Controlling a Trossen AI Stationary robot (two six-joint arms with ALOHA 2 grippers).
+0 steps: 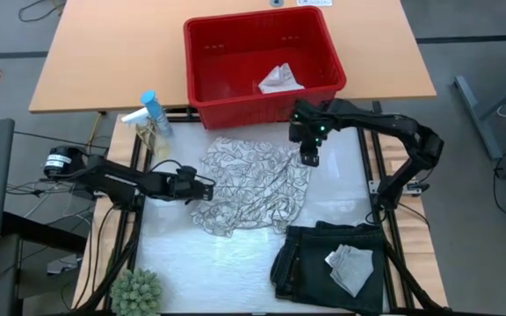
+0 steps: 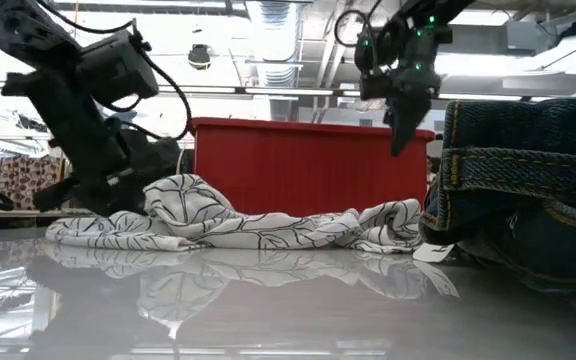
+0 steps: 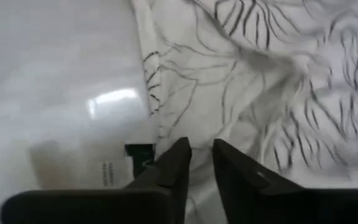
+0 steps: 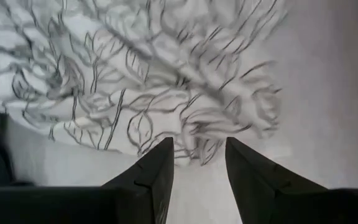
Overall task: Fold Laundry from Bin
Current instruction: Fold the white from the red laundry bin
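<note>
Left wrist view — left pincer (image 3: 199, 163) nearly closed, closing over leaf-patterned cloth (image 3: 278, 93) near its edge.

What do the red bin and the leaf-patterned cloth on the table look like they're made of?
The red bin looks like moulded plastic: rigid walls, slotted sides, a thick rim, a dull even sheen. The leaf-patterned cloth seems a thin woven fabric, probably cotton or a blend: matte, it crumples into soft folds, with dark leaf outlines printed on whitish ground. The exact fibre can't be told.

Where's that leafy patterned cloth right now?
In the high view the leaf-patterned cloth lies crumpled mid-table, just in front of the red bin, between the left gripper and the right gripper.
</note>
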